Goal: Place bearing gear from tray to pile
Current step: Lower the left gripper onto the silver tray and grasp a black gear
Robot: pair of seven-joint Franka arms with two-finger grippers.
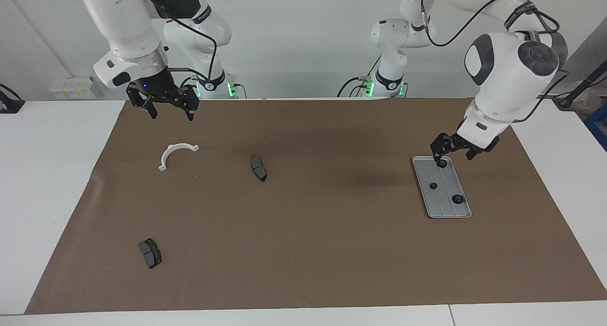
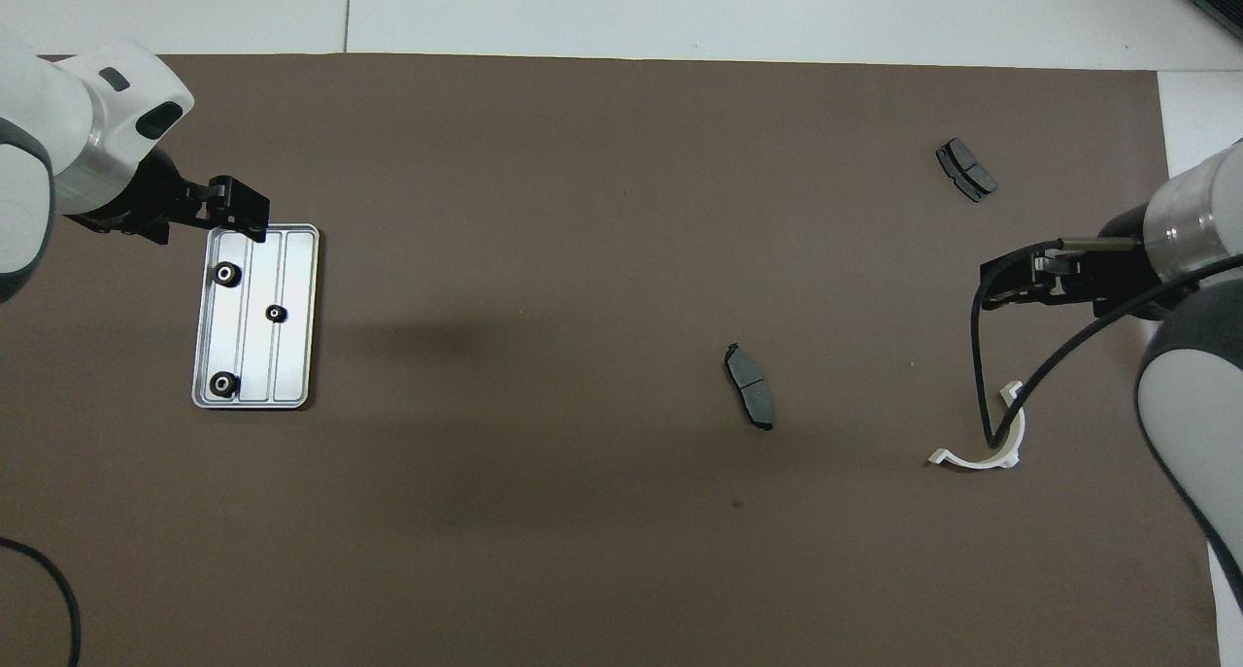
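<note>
Three gears (image 1: 433,185) on tray (image 1: 462,214), brown mat (image 1: 303,231) — white table (image 1: 47,174), white wall (image 1: 294,41)

Brown mat (image 1: 313,250) on white table (image 1: 52,174)

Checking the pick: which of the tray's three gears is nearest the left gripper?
The gear at the tray's end away from the robots, right under the left gripper; the other two lie farther along.

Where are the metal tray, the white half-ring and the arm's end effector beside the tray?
tray (image 1: 448,207): facing view, bare grooved floor.
white half-ring (image 1: 176,149): facing view, top of its arc.
left end effector (image 1: 443,159): facing view, fingertips low over the tray's end away from the robots.
</note>
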